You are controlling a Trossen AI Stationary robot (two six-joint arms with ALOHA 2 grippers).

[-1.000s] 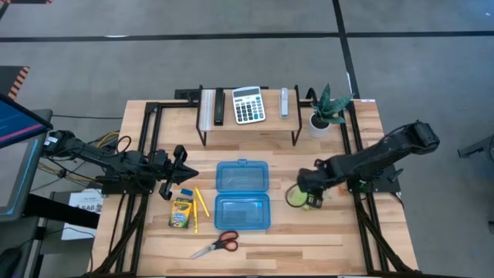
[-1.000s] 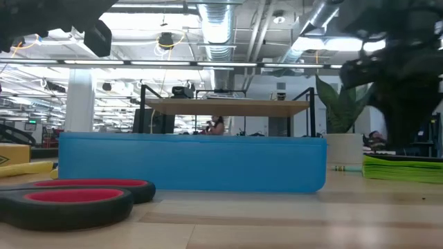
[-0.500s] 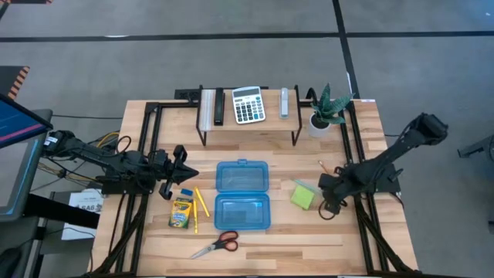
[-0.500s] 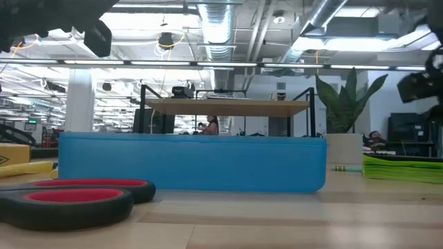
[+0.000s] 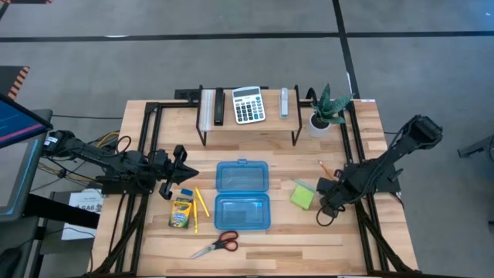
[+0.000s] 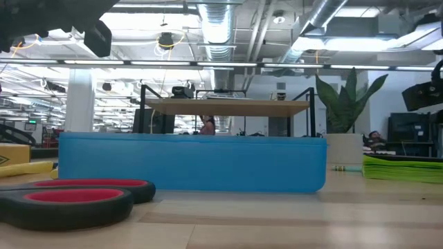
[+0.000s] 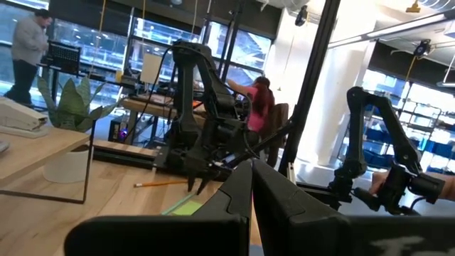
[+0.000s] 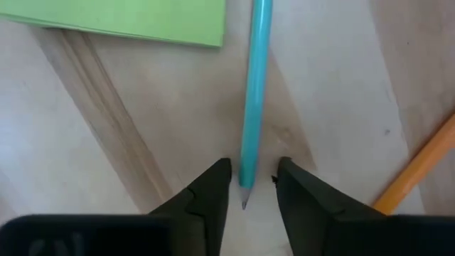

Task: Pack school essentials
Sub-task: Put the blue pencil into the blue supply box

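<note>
From above we saw the right gripper (image 5: 327, 210) low over the wooden table (image 5: 363, 123), beside the lime-green square sticky-note pad (image 5: 302, 196); the open blue plastic case (image 5: 242, 195) lay mid-table, with the red-handled scissors (image 5: 217, 245) near it. The left gripper (image 5: 181, 172) waited beside the yellow-green crayon box (image 5: 181, 212).

In the right wrist view its fingers (image 8: 207, 190) stood narrowly apart around the tip of a thin light-blue pencil (image 8: 254, 85).

In the left wrist view that gripper's fingers (image 7: 236, 198) were nearly together, holding nothing.

R gripper (image 8: 247, 186) open, low over desk (image 5: 363, 232): blue pencil (image 8: 254, 85) tip lies btwn its fingers, green pad (image 8: 135, 16) just ahead, orange pencil (image 8: 419, 167) off to one side. Bare wood elsewhere around it; blue box (image 5: 242, 194) well apart.
</note>
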